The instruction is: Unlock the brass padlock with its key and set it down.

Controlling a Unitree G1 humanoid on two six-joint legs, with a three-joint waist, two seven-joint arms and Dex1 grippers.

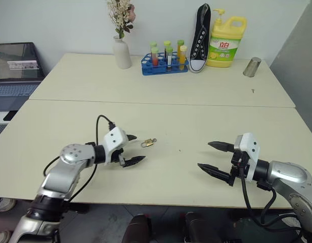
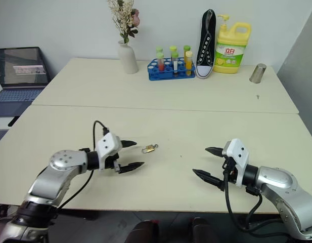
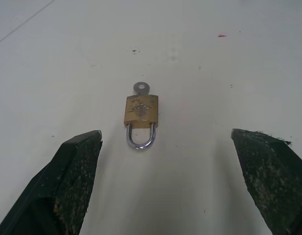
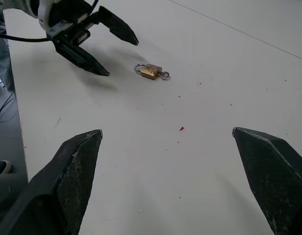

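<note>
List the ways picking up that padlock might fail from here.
1. The brass padlock lies flat on the table and is far smaller than the open left gripper; the fingers may close over it or push it away.
2. The key sticks out of the body; a grab across it could twist or jam it.

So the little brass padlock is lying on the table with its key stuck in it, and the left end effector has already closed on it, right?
Not quite. The padlock does lie on the table with the key in it, but the left end effector is open, its fingers standing apart short of the lock without touching it. The left wrist view shows this plainly.
</note>
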